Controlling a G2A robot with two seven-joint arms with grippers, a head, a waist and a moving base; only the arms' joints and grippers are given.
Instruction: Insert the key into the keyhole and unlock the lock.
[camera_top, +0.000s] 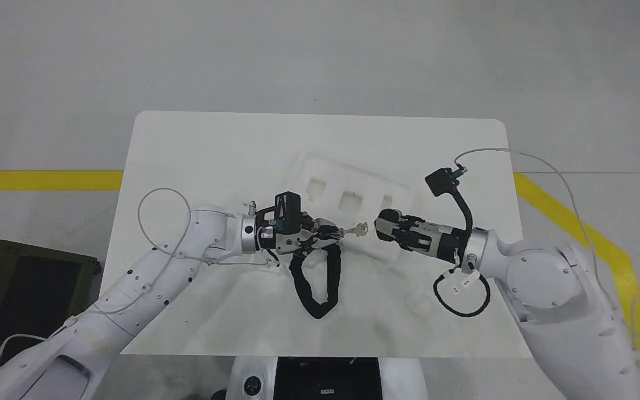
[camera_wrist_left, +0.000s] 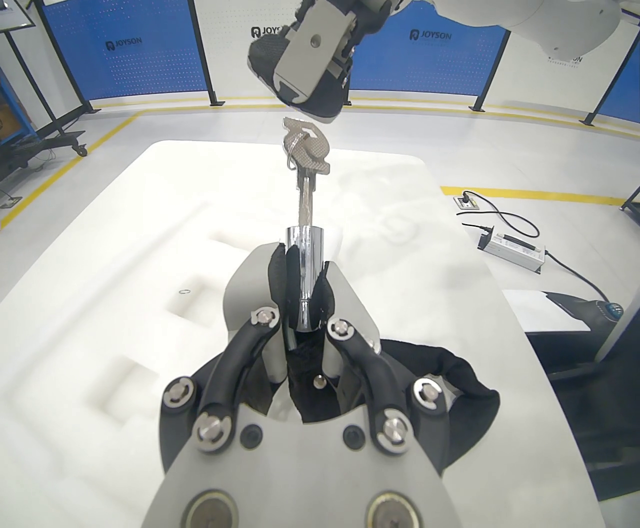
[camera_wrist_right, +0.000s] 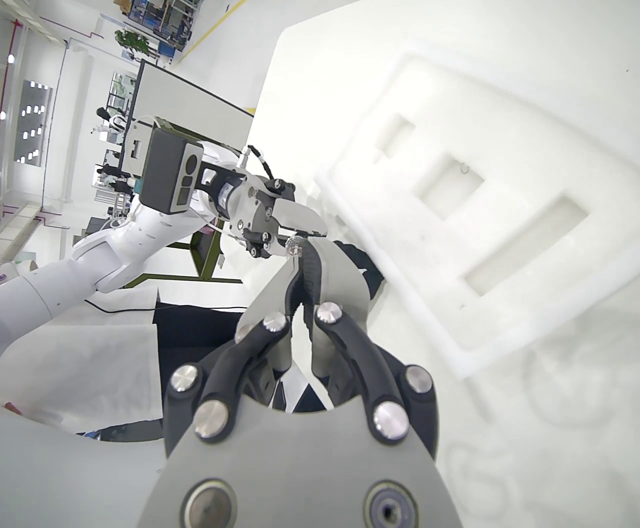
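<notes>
- The left gripper (camera_wrist_left: 304, 267) is clamped tight around the lock (camera_wrist_left: 306, 240), a shiny chrome cylinder held up off the bench (camera_top: 200, 150), with its keyhole end facing the other arm.
- The key (camera_wrist_left: 309, 160) sits with its blade in the keyhole. Its textured head sticks straight out from the end of the cylinder, and a thin wire ring (camera_wrist_left: 291, 150) hangs through the head.
- The right gripper (camera_wrist_right: 301, 255) has its fingers pressed together. From the top it sits just off the key's head, with a sliver of space between them. From the left wrist the tips come so near the head that I can't swear they aren't touching.
- Both grippers meet nose to nose over the middle of the bench, with the key lined up between them.
- A black cable (camera_top: 318, 285) droops from the lock in a long loop, reaching down to the bench under the left gripper.
- A white foam tray (camera_top: 330, 165) with three rectangular pockets lies flat on the bench, on the far side of the grippers.
</notes>
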